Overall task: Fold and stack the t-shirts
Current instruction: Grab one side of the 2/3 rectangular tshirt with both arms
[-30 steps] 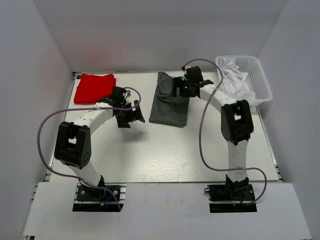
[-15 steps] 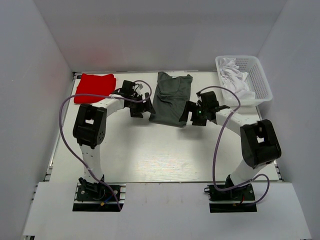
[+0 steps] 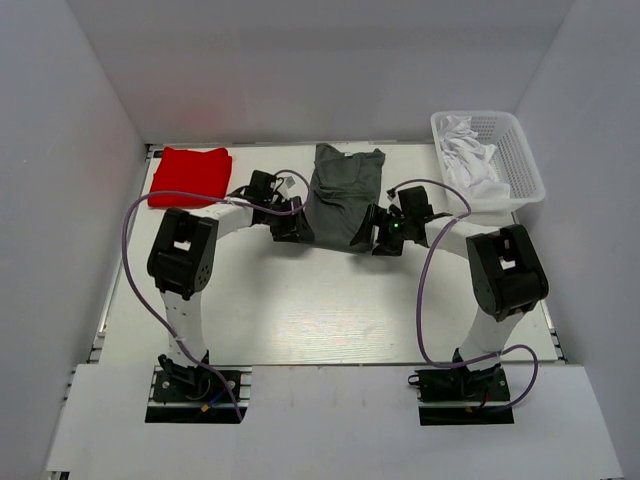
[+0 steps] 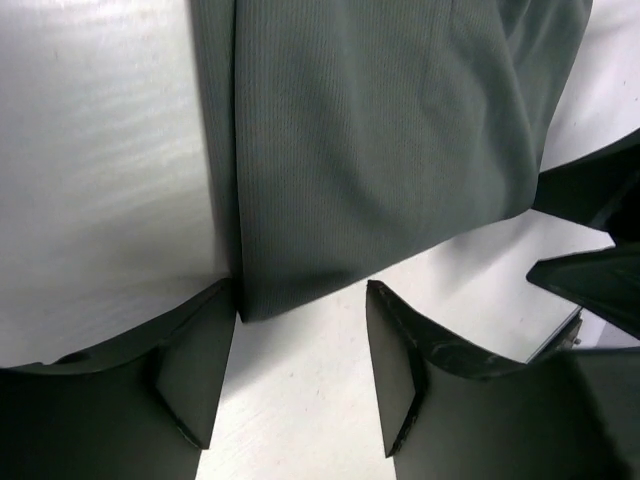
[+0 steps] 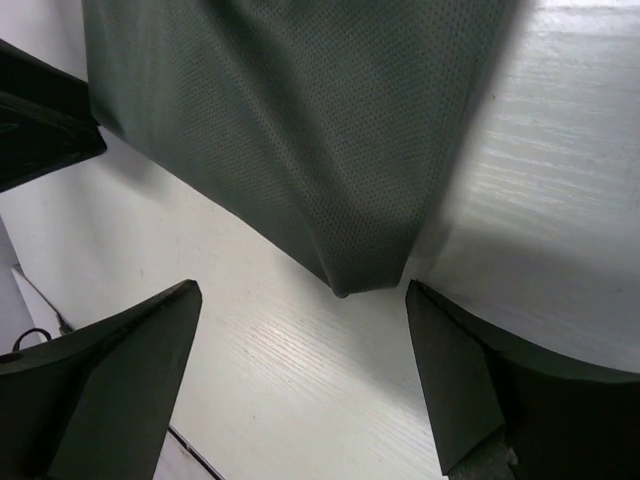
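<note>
A dark grey t-shirt [image 3: 341, 197], folded into a long strip, lies at the table's far middle. My left gripper [image 3: 290, 228] is open at its near left corner; in the left wrist view [image 4: 298, 375] that corner [image 4: 290, 290] lies just ahead of the jaws. My right gripper [image 3: 377, 237] is open at the near right corner; in the right wrist view [image 5: 300, 375] the corner [image 5: 350, 270] lies just ahead of the jaws. A folded red t-shirt [image 3: 190, 176] lies at the far left. White shirts [image 3: 470, 160] fill a basket.
The white plastic basket [image 3: 523, 165] stands at the far right corner. White walls close in the table on three sides. Purple cables loop from both arms over the table.
A second ago the right gripper was at the shirt's far end; it has come down to the near right corner. The left gripper moved right to the near left corner. The shirt now lies straighter.
</note>
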`<state>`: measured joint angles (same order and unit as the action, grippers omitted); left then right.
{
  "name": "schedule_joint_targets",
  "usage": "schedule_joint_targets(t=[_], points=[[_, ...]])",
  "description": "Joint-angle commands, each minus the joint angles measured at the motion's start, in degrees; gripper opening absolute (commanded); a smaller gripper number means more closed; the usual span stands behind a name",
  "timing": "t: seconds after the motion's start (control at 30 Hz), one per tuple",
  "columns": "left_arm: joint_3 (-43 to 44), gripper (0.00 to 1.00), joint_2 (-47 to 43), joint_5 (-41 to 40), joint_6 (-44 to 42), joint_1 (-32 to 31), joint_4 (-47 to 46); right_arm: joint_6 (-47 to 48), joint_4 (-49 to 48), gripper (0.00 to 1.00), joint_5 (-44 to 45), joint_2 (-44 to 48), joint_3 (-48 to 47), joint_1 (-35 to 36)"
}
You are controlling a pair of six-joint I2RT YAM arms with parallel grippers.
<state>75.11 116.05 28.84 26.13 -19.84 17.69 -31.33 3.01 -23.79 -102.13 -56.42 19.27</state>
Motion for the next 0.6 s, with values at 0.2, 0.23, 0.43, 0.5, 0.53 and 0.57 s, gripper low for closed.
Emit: schedule_joint_targets(t=[0.2,0.23,0.43,0.5,0.53,0.57], points=[[-0.24,0.48,2.77,-3.97,0.14,-0.38,3.14,-1.19,-3.89,0.74,-1.34,-4.22,0.61,-1.25],[0.29,0.43,3.3,-3.97,0.15,-0.38,3.14,-1.27,-3.97,0.71,-1.61,-4.31,0.61,-1.51],[-0.49,0.15,2.78,-3.18,0.15,-0.38,1.3,-1.19,-4.59,0.32,-1.43,-4.75,1.84,-1.6],[0.03,0.0,2.78,-0.81,1.29,-0.38,1.29,-1.62,-4.59,0.27,-2.22,-4.84,1.67,-1.78],[0.04,0.0,2.78,0.24,1.29,-0.9,0.77,-1.45,-4.59,0.24,-2.4,-4.75,1.67,-1.78],[-0.49,0.0,2.78,0.25,1.29,-0.91,-0.02,-1.63,-4.59,0.19,-2.84,-4.57,1.67,-1.6]])
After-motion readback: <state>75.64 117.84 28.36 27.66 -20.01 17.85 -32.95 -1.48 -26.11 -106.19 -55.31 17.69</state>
